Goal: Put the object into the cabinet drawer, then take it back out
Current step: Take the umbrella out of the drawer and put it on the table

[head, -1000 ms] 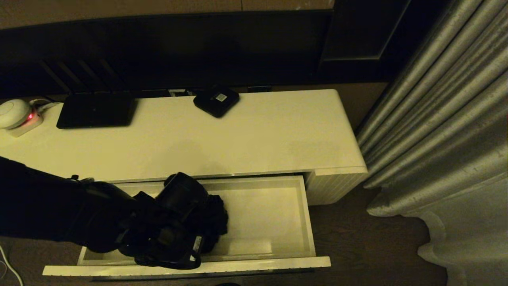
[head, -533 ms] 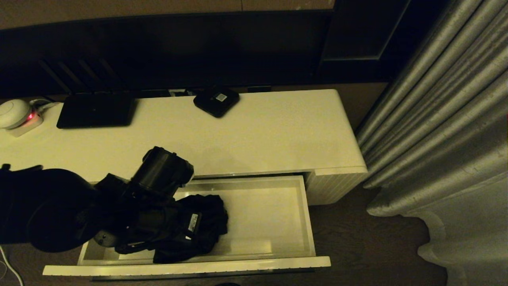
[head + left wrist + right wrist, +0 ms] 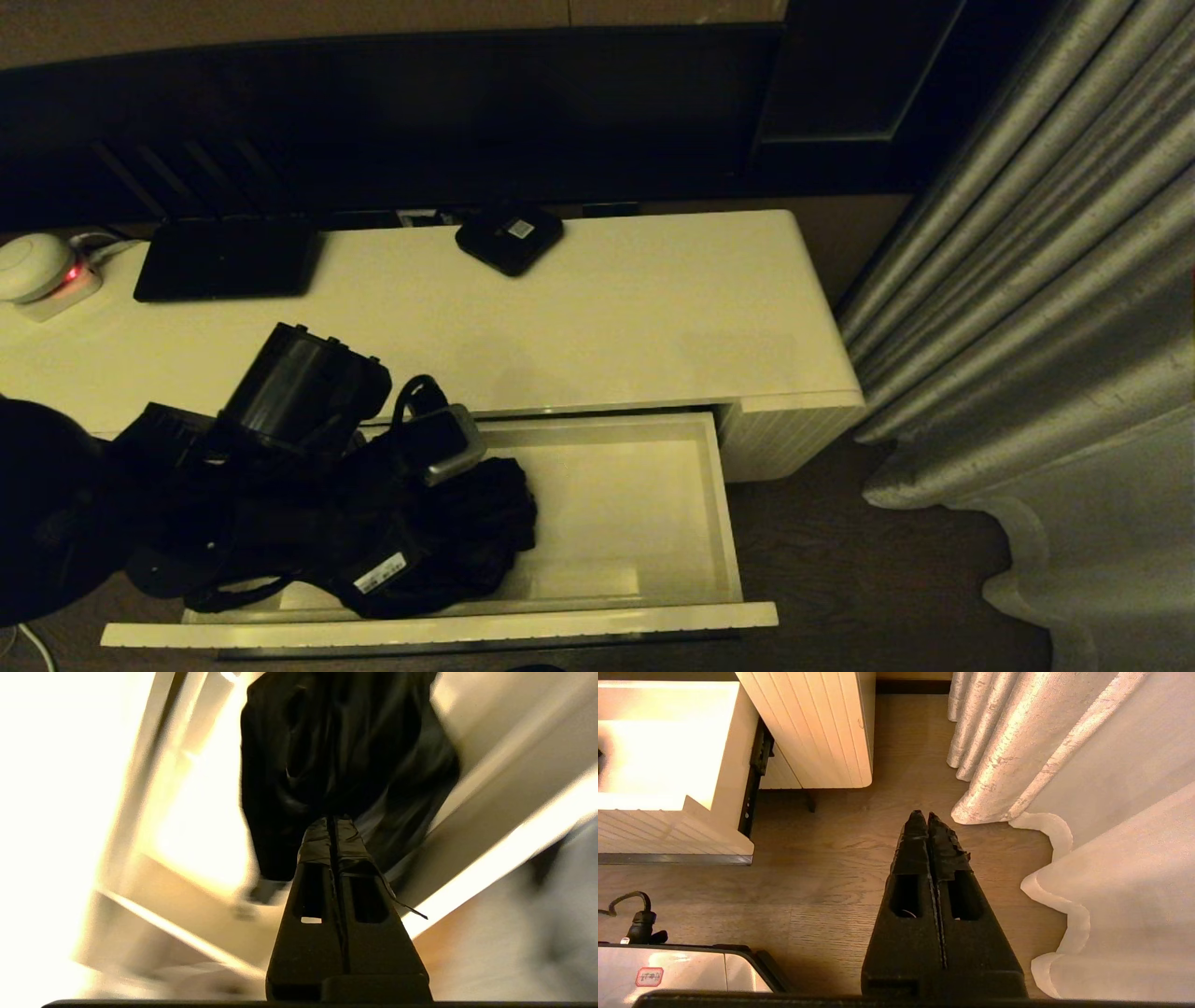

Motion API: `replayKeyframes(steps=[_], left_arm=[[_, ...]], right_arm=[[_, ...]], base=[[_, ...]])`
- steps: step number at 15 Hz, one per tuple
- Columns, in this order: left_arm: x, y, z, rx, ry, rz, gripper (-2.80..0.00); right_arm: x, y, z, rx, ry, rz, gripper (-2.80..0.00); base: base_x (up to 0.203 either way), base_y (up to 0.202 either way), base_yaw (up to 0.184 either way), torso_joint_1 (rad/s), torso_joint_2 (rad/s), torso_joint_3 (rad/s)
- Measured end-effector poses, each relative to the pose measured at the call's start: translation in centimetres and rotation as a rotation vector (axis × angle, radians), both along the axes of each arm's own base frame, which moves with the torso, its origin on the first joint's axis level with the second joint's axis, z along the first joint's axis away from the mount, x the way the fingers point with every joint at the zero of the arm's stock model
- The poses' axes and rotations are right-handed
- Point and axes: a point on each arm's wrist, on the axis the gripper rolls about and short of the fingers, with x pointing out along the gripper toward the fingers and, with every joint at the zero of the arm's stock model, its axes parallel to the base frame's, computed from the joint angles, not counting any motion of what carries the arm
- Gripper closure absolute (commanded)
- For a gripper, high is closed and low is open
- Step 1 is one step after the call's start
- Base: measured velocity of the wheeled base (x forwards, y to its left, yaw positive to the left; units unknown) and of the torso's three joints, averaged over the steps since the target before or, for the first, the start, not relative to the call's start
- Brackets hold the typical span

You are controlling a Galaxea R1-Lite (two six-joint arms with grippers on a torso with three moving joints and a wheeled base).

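The black folding umbrella (image 3: 495,523) lies bunched in the left half of the open cream drawer (image 3: 730,523). My left arm (image 3: 299,383) reaches over the drawer's left end and covers the umbrella's left part. In the left wrist view my left gripper (image 3: 332,823) is shut, with its tips pinched into the umbrella's black fabric (image 3: 345,751), above the drawer's pale floor. My right gripper (image 3: 927,816) is shut on nothing and hangs over the wooden floor, right of the cabinet, out of the head view.
On the cabinet top (image 3: 653,317) sit a flat black device (image 3: 227,259), a small black box with a white sticker (image 3: 509,238) and a white round unit with a red light (image 3: 35,266). A grey curtain (image 3: 1027,280) hangs at the right.
My left arm has swung up and back to the left and its wrist has turned. The umbrella's right end stays where it was in the drawer.
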Motion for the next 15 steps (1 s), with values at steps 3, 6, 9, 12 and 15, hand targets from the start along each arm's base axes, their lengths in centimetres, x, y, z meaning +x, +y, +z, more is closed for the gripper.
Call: replayKeyframes(steps=[3, 6, 9, 12, 15], left_arm=[[-0.4, 0.2, -0.2, 0.148, 0.007, -0.214, 0.0], [-0.9, 0.3, -0.8, 0.149, 0.076, -0.324, 0.0], [-1.3, 0.3, -1.2, 0.132, 0.136, -0.362, 0.0], [-1.3, 0.3, -1.6, 0.131, 0.163, -0.402, 0.0], [-1.3, 0.4, -1.6, 0.169, 0.174, -0.445, -2.8]], right_arm=[[0.0, 0.0, 0.0, 0.0, 0.0, 0.0, 0.0], [0.0, 0.0, 0.0, 0.0, 0.0, 0.0, 0.0], [0.0, 0.0, 0.0, 0.0, 0.0, 0.0, 0.0], [0.0, 0.0, 0.0, 0.0, 0.0, 0.0, 0.0], [0.0, 0.0, 0.0, 0.0, 0.0, 0.0, 0.0]], base=[[0.0, 0.0, 0.0, 0.0, 0.0, 0.0], [0.0, 0.0, 0.0, 0.0, 0.0, 0.0], [0.0, 0.0, 0.0, 0.0, 0.0, 0.0], [0.0, 0.0, 0.0, 0.0, 0.0, 0.0], [0.0, 0.0, 0.0, 0.0, 0.0, 0.0]])
